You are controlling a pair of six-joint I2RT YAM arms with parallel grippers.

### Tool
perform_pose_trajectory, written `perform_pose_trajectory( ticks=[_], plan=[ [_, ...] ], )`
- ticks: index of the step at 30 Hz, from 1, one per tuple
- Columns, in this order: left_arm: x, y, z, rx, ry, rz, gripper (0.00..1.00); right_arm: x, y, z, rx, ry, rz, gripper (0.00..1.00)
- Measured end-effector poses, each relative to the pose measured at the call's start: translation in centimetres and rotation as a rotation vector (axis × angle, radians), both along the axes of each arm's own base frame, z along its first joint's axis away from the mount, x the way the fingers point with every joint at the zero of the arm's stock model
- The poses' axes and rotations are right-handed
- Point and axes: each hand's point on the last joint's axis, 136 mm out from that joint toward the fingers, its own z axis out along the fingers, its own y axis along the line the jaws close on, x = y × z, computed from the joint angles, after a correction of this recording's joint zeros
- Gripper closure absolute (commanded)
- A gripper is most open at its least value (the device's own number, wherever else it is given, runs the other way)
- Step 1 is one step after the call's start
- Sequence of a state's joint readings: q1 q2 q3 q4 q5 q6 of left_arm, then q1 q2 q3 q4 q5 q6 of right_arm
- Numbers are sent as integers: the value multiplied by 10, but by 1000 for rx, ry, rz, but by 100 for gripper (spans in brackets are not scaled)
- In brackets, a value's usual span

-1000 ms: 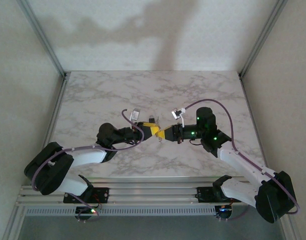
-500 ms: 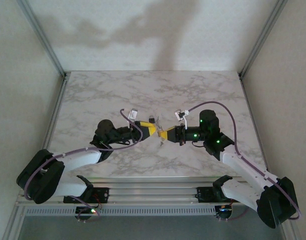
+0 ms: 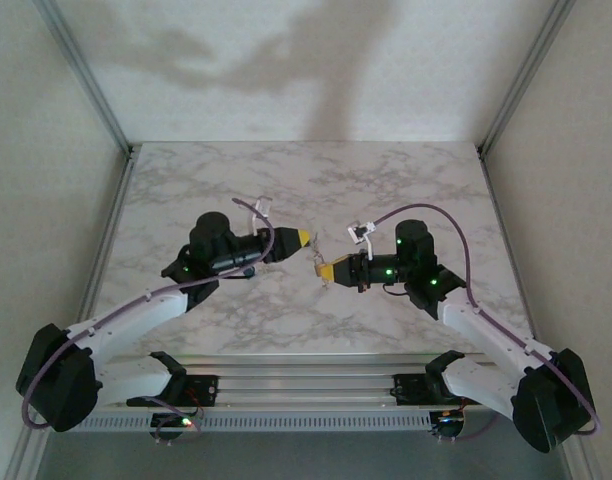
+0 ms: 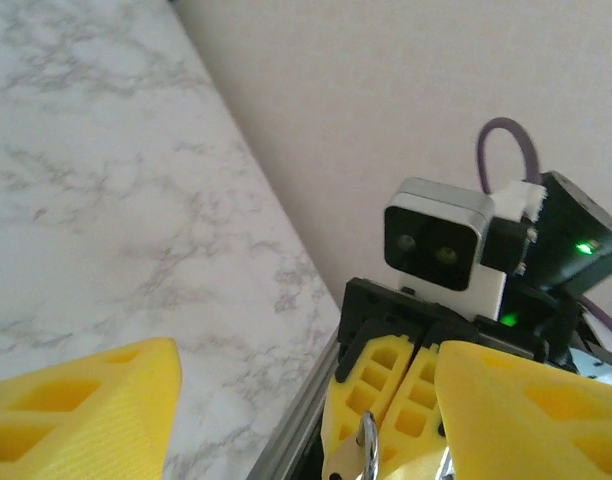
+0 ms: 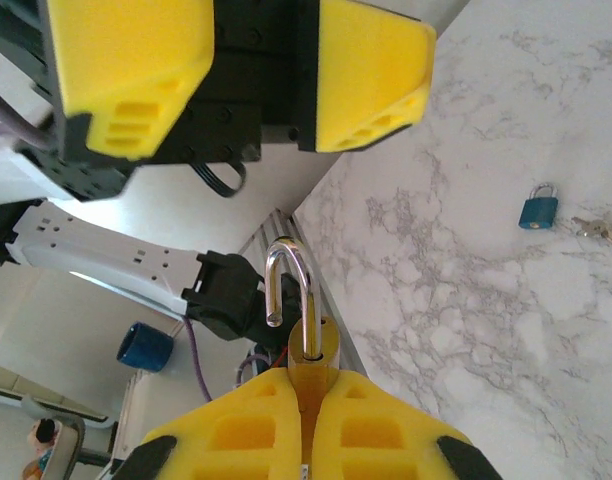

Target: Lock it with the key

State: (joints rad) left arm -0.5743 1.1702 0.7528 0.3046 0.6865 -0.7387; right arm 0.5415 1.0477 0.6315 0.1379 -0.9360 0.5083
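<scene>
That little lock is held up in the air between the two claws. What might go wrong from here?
The right gripper pinches the padlock by its body alone, shackle open; a nudge may twist it or knock it loose. The open left gripper sits nose to nose with it, so a misjudged move might make the fingers collide. Keys lie flat on the table beside a blue padlock; lifting one off marble may prove fiddly.

Glossy metal shackle (image 5: pixel 288 275), brass-toned padlock (image 5: pixel 311 362), smooth marble-look table (image 5: pixel 466 260).

No text, label or number is legible anywhere.
</scene>
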Motion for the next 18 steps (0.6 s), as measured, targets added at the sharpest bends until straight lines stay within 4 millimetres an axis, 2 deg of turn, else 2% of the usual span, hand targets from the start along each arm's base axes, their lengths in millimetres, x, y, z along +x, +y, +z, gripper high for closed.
perform_pose_trajectory(
  ticks=[6, 8, 11, 18],
  plan=[
    [9, -5, -21, 188, 126, -40, 36, -5, 4, -5, -12, 13, 21, 100],
    [4, -3, -35, 244, 157, -69, 43, -7, 5, -5, -13, 10, 29, 100],
    [-6, 0, -50, 288, 206, -110, 42, -10, 6, -7, -19, 9, 39, 100],
    [-20, -2, -53, 288, 222, -184, 37, -15, 9, -11, -31, 11, 61, 100]
  ],
)
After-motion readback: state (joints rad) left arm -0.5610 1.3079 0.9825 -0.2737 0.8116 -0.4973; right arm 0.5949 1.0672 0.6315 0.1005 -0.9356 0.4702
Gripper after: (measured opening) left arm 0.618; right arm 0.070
